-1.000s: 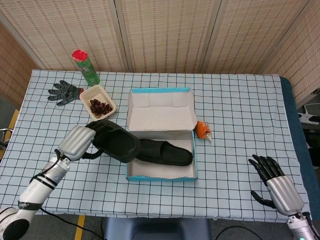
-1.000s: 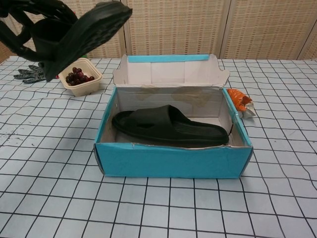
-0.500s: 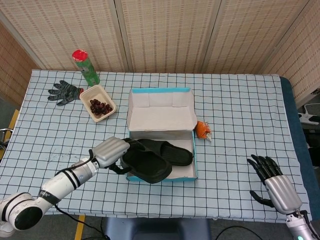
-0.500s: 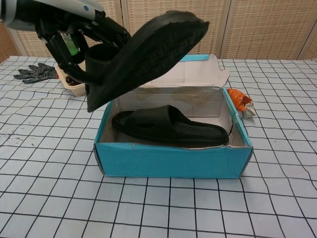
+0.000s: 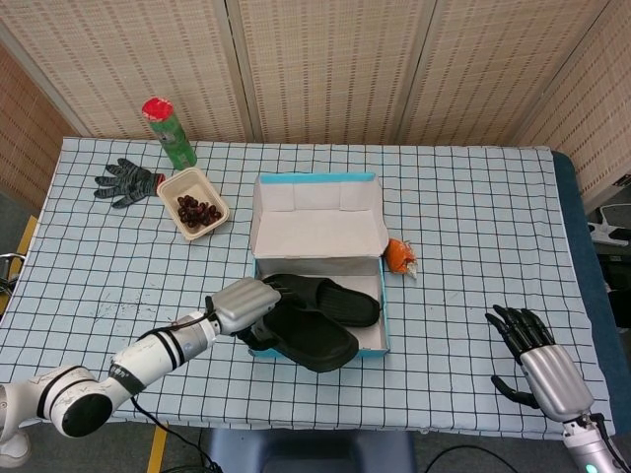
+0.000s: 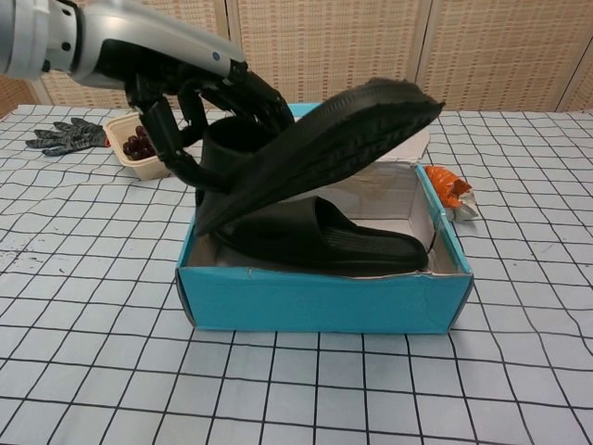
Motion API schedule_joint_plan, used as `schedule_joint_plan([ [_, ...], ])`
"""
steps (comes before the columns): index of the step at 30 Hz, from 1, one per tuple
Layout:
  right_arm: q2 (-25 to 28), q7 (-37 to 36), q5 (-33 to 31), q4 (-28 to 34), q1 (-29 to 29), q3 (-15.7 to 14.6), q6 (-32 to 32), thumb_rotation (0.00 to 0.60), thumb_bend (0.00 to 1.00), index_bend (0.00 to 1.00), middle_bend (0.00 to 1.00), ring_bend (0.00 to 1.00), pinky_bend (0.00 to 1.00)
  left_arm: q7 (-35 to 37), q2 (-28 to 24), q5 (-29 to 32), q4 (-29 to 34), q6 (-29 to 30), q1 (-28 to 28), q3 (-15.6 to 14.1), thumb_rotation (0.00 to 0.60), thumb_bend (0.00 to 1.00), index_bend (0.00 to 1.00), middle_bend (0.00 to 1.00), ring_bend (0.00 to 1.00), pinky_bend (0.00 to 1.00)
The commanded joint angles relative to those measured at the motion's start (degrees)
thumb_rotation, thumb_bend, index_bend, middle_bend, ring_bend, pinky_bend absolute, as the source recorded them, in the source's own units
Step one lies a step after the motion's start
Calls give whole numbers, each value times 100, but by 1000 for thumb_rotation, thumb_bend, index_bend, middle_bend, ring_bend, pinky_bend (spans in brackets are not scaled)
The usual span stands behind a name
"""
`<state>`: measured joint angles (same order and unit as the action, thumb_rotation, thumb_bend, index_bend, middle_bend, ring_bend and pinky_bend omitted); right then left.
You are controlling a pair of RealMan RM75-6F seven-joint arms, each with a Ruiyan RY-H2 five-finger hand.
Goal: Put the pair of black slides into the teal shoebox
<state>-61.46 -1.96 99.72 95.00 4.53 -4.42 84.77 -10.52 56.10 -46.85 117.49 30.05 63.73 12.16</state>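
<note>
The fingers (image 5: 271,292) of the left hand (image 5: 243,304) grip one black slide (image 5: 308,337) in the head view, holding it over the near left part of the teal shoebox (image 5: 380,313), its sole turned down and its heel end reaching toward the box's front wall. Under it the other black slide (image 5: 335,299) lies flat inside the box, running from left to right. The box's lid (image 5: 317,222) stands open at the back. The right hand (image 5: 540,364) is held up over the near right edge of the tabletop (image 5: 473,227), well apart from the box, its dark fingers (image 5: 513,328) spread and holding nothing. Left of the box sit a tray of dark fruit (image 5: 196,204), a grey glove (image 5: 128,182) and a green bottle with a red cap (image 5: 169,132); an orange wrapper (image 5: 399,255) lies just beside the box's right wall. In the chest view the left hand (image 6: 190,97) comes in from the upper left with its fingers (image 6: 259,93) curled around the strap of the held slide (image 6: 324,144), which tilts steeply, toe end low by the box's left wall (image 6: 196,243) and heel end raised over the right part. The second slide (image 6: 334,239) lies on the box floor beneath it. The glove (image 6: 67,136), the fruit tray (image 6: 128,148) and the wrapper (image 6: 451,190) show here too. The right hand does not appear in this view.
</note>
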Motion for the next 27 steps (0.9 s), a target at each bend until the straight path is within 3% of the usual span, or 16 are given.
schedule_joint_plan([
  [1, 5, -11, 3, -1, 5, -8, -12, 600, 148, 0, 0, 0, 0, -116, 210, 205, -152, 163, 175, -179, 600, 623, 505, 733, 711, 789],
  [11, 27, -62, 9, 9, 10, -16, 0, 600, 148, 0, 0, 0, 0, -1476, 1282, 630, -406, 2243, 202, -721, 600, 562, 624, 853, 865, 963],
  [18, 32, -58, 45, 19, 10, -40, 2, 600, 148, 0, 0, 0, 0, -2188, 1679, 1082, -312, 2766, 299, -873, 600, 542, 645, 873, 895, 998],
  [27, 49, -87, 71, 20, 6, -53, 24, 600, 148, 0, 0, 0, 0, -2959, 2380, 1084, -574, 3553, 209, -1048, 600, 515, 669, 892, 913, 1000],
])
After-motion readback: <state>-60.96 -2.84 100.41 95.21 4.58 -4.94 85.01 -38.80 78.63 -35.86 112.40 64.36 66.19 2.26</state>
